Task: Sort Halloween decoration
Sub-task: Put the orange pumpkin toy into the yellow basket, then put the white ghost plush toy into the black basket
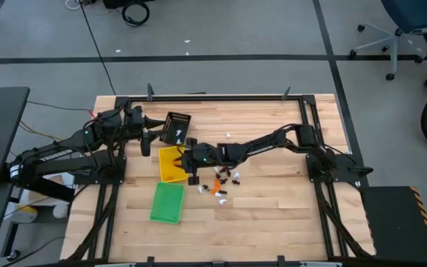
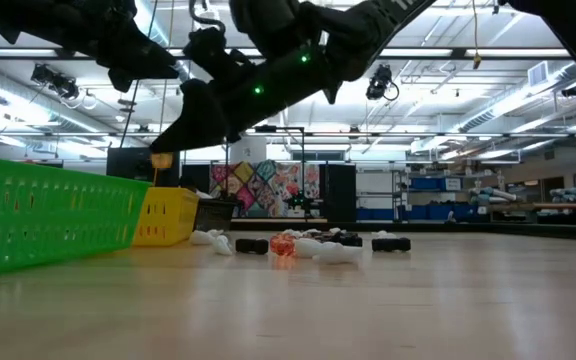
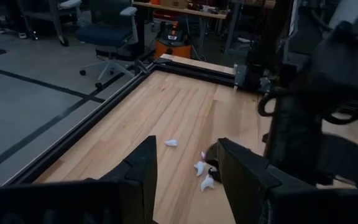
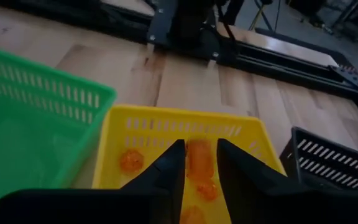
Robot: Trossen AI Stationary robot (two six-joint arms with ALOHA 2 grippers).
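Note:
My right gripper (image 4: 199, 163) hovers over the yellow tray (image 1: 170, 165), opening to let go of an orange trinket (image 4: 199, 155). Three more orange trinkets (image 4: 131, 160) lie on that tray's floor. A cluster of white, black and orange trinkets (image 1: 221, 182) lies on the wood to the right of the trays and also shows in the low view (image 2: 303, 244). My left gripper (image 1: 148, 137) is open beside the black tray (image 1: 176, 126) and touches nothing. Between its fingers, the left wrist view shows white trinkets (image 3: 202, 174) on the table. My right gripper releases the orange trinket (image 4: 199, 149) from between its two fingers, which slant down toward the table's left side. The trinket is still clear above the yellow tray's floor and shows at the fingertips (image 2: 161, 160) in the low view.
The green tray (image 1: 167, 202) lies just nearer than the yellow one, and its wall (image 2: 48, 215) fills the left of the low view. A lone white trinket (image 1: 228, 136) lies toward the far side. Bare wood stretches to the right and along the near edge.

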